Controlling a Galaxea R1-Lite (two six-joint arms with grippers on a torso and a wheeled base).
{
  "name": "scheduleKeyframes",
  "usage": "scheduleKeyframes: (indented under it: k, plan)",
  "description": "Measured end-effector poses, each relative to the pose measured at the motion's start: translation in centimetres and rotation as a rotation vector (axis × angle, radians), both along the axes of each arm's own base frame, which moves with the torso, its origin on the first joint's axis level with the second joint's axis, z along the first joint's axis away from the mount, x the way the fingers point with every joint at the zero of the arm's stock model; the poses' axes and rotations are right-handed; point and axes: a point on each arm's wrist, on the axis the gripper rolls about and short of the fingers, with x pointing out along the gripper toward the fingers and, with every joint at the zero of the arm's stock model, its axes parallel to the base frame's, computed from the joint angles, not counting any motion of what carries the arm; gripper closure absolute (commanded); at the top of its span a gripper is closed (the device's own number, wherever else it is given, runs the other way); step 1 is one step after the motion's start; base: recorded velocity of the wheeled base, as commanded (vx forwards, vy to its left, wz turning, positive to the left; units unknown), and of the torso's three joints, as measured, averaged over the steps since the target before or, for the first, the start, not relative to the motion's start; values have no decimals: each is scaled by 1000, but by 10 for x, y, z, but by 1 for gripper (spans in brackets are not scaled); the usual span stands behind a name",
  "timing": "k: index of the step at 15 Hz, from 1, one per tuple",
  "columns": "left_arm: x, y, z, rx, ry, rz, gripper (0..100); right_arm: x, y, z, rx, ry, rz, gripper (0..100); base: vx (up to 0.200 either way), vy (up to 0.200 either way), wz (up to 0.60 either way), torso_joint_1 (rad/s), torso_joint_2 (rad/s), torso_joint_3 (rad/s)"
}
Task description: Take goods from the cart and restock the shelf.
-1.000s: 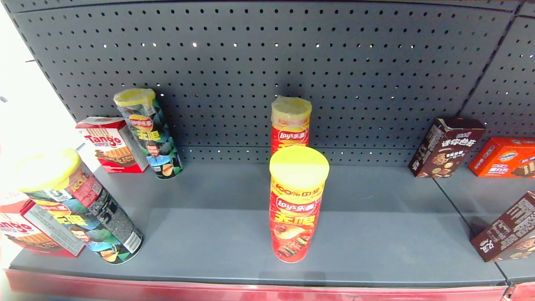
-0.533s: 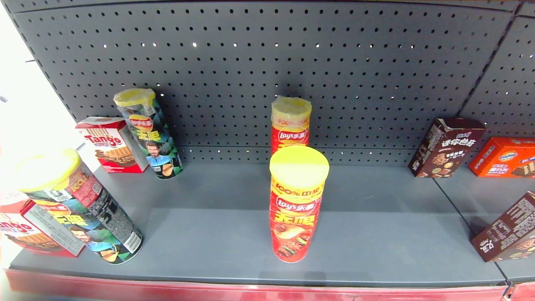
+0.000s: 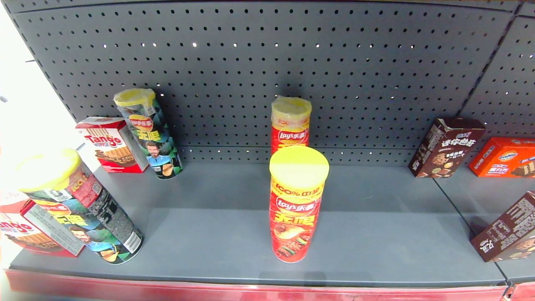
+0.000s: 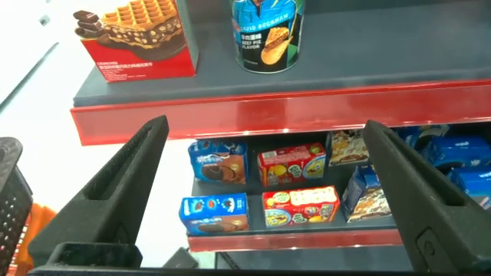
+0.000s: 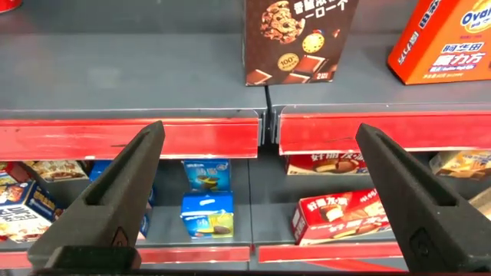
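No change over the last second: the red chip canister (image 3: 297, 205) stands upright at the front centre of the shelf (image 3: 376, 234), and the left gripper (image 4: 265, 126) and right gripper (image 5: 261, 129) face the shelf front with jaws wide apart and empty, so the next item probably awaits pickup.

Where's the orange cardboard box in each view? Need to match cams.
Head view: orange cardboard box at the far right, at the back of the grey shelf.
Right wrist view: the box stands on that shelf beside a dark brown box.
Left wrist view: faces the red wafer box instead.
Shared landmark: the shelf's red front strip.
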Motion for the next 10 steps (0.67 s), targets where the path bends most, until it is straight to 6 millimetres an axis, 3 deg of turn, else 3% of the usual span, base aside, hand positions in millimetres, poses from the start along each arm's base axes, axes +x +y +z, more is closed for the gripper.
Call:
scheduleKeyframes:
  k: [3, 10]
  plan:
    - [0, -2, 0, -11, 1, -99, 0, 0, 0, 0, 0, -2, 5, 0, 0, 0, 0, 0, 0, 0]
    - [0, -2, 0, -13, 0, -102, 0, 0, 0, 0, -2, -2, 7, 0, 0, 0, 0, 0, 0, 0]
